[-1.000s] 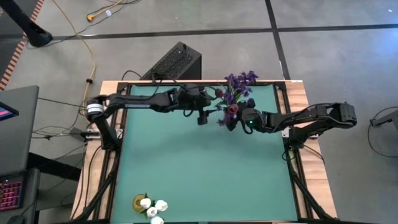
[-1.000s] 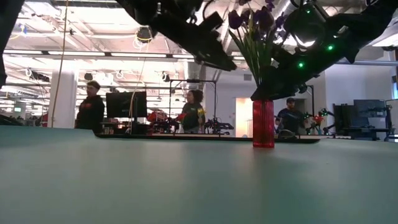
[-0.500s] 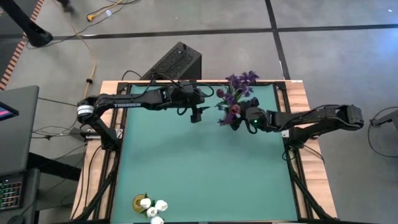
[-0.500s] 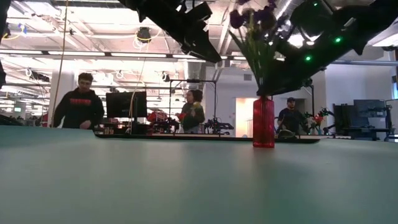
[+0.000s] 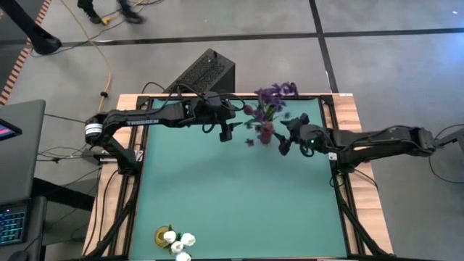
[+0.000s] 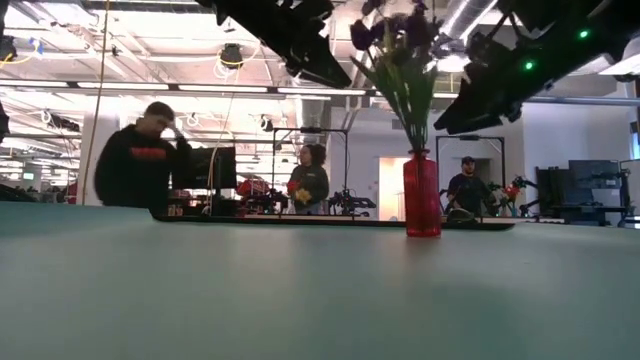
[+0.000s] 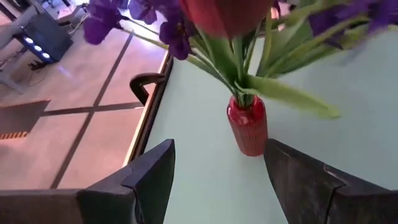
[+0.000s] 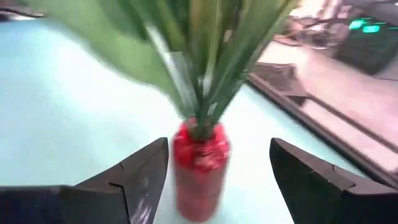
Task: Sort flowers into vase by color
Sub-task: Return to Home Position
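Observation:
A ribbed red vase (image 6: 422, 195) stands upright on its base on the green table, near the far edge right of the middle. Green stems stick into it, with purple flowers (image 5: 274, 96) on top. A red bloom (image 7: 224, 11) shows among them. My left gripper (image 5: 225, 133) hovers open to the vase's left, above the table. My right gripper (image 5: 284, 145) hovers open to the vase's right. In each wrist view the vase (image 7: 247, 127) (image 8: 200, 163) stands ahead between that arm's fingers, apart from them. White flowers (image 5: 177, 241) stand at the table's near left.
A yellowish holder (image 5: 162, 234) carries the white flowers by the near left corner. A black box (image 5: 206, 71) sits on the floor beyond the far edge. People stand in the room behind the table (image 6: 140, 165). The green mat's middle (image 5: 239, 196) lies bare.
Both grippers have drawn back from the vase and risen, the left toward the table's left edge, the right toward the right edge and away from the stems. The vase has stayed in place, and the flower heads have swayed a little.

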Controlling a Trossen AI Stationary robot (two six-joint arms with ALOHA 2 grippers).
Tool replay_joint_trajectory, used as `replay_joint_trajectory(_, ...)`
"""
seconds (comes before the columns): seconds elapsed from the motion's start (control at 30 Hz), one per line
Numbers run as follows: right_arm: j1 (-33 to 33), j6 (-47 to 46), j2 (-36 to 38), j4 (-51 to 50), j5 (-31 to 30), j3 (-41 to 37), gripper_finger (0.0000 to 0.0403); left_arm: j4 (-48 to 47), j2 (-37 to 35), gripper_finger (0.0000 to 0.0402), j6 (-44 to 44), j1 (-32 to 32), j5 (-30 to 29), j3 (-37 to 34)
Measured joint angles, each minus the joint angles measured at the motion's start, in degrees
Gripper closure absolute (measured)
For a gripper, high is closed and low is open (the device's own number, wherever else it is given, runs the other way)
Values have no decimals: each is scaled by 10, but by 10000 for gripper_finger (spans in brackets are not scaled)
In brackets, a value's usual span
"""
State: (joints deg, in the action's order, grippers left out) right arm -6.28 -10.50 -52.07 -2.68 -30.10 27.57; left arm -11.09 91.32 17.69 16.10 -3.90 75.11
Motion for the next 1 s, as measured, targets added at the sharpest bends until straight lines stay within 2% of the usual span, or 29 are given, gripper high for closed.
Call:
replay_joint_trajectory(0.17,4,-8,23,-28,85,4,97,-18,-6,167,-1,0,0,0)
replay_joint_trajectory(0.27,3,-28,33,-94,94,25,97,-46,-22,167,-3,0,0,0)
replay_joint_trajectory(0.43,7,-50,42,-190,111,65,97,-79,-72,167,-17,0,4,0)
replay_joint_trajectory(0.6,22,-75,45,-248,188,99,97,-119,-140,167,-43,0,47,-8)
replay_joint_trajectory(0.8,66,-105,46,-270,249,124,97,-111,-251,167,-95,-3,115,-66)
replay_joint_trajectory(0.9,96,-106,46,-268,254,130,97,-99,-317,167,-114,-13,109,-110)
replay_joint_trajectory(1.0,130,-87,46,-263,241,131,97,-44,-387,167,-134,-31,107,-185)
